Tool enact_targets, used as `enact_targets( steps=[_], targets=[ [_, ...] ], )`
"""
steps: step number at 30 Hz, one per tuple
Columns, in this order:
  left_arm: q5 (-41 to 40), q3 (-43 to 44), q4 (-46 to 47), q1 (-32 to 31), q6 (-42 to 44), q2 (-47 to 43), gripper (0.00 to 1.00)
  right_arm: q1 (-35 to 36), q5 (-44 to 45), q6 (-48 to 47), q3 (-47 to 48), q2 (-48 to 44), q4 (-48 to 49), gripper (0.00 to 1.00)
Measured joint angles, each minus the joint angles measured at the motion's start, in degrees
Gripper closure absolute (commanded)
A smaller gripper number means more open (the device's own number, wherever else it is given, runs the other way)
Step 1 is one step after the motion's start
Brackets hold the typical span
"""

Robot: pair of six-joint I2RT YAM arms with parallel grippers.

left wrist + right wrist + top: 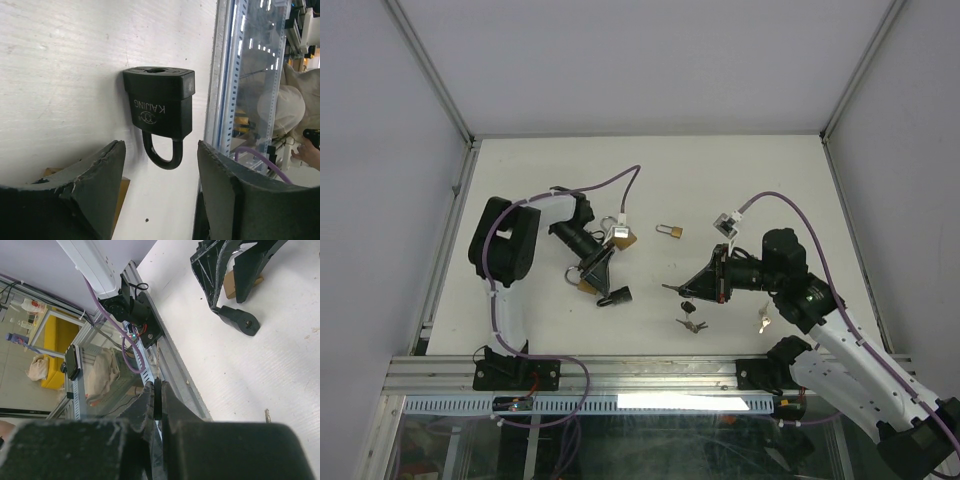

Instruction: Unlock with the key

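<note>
Carefully, my open left gripper (160,150) should clamp the black padlock (159,107) squarely by the near edge of the table (740,180); my right gripper (157,395) is shut.

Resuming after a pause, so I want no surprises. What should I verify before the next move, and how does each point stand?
1. Left gripper open: ok.
2. Black padlock framed between its fingers: ok.
3. Padlock gripped: not ok, fingers clear of it.
4. Keyhole uncovered: ok.
5. Right gripper shut on a thin dark piece: ok; whether that is the key, cannot tell.
6. Right gripper at keyhole: not ok, apart from the padlock.
</note>
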Motion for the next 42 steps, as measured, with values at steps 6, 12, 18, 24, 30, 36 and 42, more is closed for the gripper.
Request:
enact_targets(
  steps=[6, 12, 18, 24, 30, 36, 42],
  targets=[
    [-1.6, -1.3, 4.4, 0.8, -1.8, -4.2, 0.01, 0.0, 0.3, 0.2, 0.0, -0.3, -0.1, 1.00],
    [-5.2, -1.7, 12.3, 0.1, -7.4, -10.7, 0.01, 0.0, 0.5, 0.4, 0.0, -0.6, -0.3, 1.00],
    [-10.3, -6.1, 19.2, -5.8, -13.8, -20.6, 0.01, 0.0, 0.7, 0.7, 0.0, -1.5, -0.4, 1.00],
    [-18.5, -18.5, 31.6, -15.0, -22.2, -34.5, 0.01, 0.0, 0.9, 0.9, 0.0, -3.6, -0.4, 1.00],
    [-25.9, -25.7, 41.2, -22.3, -27.4, -38.6, 0.01, 0.0, 0.9, 1.2, 0.0, -4.0, -0.3, 1.00],
    [-30.5, -26.6, 47.2, -22.2, -29.9, -33.7, 0.01, 0.0, 1.0, 1.2, 0.0, -4.1, -0.5, 1.00],
    [-32.0, -30.4, 49.6, -22.3, -27.9, -33.7, 0.13, 0.0, 1.1, 1.2, 0.0, -4.1, -0.7, 1.00]
  ],
)
